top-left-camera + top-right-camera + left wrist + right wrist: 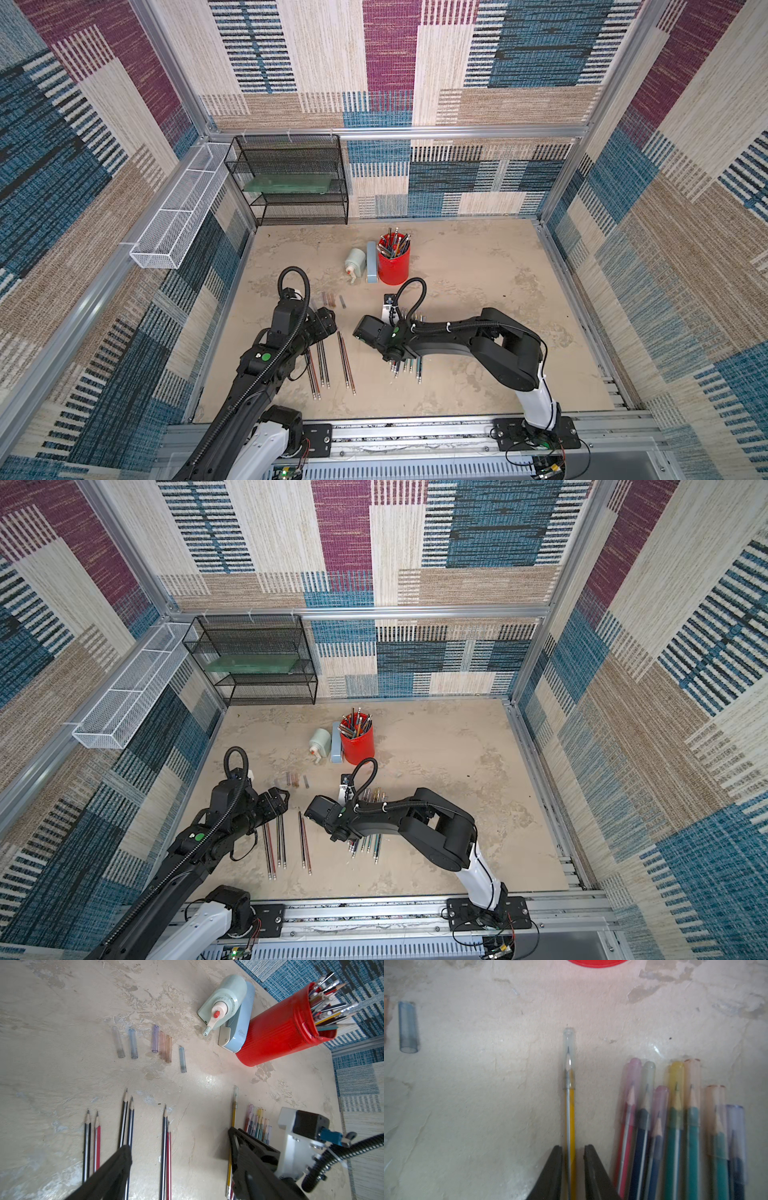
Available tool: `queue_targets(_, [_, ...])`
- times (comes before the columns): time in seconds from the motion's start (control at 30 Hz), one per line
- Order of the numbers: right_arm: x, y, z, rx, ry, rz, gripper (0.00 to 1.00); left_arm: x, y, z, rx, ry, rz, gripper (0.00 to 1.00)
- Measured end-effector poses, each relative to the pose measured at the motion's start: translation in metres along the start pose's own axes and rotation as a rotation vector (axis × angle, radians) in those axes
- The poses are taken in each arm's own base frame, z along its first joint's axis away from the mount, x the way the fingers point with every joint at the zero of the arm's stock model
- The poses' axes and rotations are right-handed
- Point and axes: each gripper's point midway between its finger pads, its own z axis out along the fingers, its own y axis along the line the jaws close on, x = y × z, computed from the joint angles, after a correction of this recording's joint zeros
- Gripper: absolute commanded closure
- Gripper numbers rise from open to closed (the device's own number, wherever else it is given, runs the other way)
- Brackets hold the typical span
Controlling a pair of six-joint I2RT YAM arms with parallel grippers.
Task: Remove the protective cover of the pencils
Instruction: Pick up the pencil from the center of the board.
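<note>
1. A white mesh basket (166, 224) is fixed to the left wall. Just beside it a black mesh shelf (299, 212) is set against the back wall, with a green slab (286, 183) laid on one tier.
2. The left claw (178, 1139) is held open above the tabletop (478, 270). Its jaws are spread wide and nothing is gripped between them.
3. Six bare pencils (131, 1124) are laid flat in three pairs under and just beside that claw, with their points turned toward the back wall.
4. Six loose caps (133, 1044) are laid in a row beyond those points, apart from them. The two orange ones are touching.
5. Farther back, a pale green bottle (226, 999) is laid just beside a blue stapler-like tool (241, 1028). That tool is set against a red cup (276, 1028) filled with pens and pencils.
6. The right claw (573, 1147) is held low over a yellow pencil (571, 1122). Its jaws are set narrowly apart on either side of the shaft, and a slim gap is seen at one jaw, so no firm grip is shown.
7. The yellow pencil is laid flat on the tabletop, with a clear cap (569, 1043) fitted over its point.
8. Just right of it, capped pencils (675, 1136) are bunched together, touching. Seven are counted in the right wrist view, under pink, grey, yellow, orange and blue caps.
</note>
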Motion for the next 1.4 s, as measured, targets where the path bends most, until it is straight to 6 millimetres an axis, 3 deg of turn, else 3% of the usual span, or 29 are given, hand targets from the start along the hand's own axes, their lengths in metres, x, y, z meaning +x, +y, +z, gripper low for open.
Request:
queue_targets(0.57, [0.004, 0.008, -0.007, -0.053, 0.014, -0.001, 0.95, 0.005, -0.015, -0.004, 0.079, 0.040, 0.000, 0.20])
queue_targets(0.93, [-0.011, 0.034, -0.066, -0.269, -0.043, -0.003, 1.00, 0.017, -0.041, -0.007, 0.226, 0.117, -0.027, 0.26])
queue_targets(1.13, [-0.013, 0.036, -0.089, -0.379, -0.084, 0.013, 1.00, 0.021, -0.062, -0.010, 0.357, 0.150, -0.045, 0.26])
queue_targets(1.4, [-0.017, 0.036, -0.124, -0.532, -0.151, 0.043, 1.00, 0.028, -0.073, -0.007, 0.431, 0.193, -0.081, 0.31])
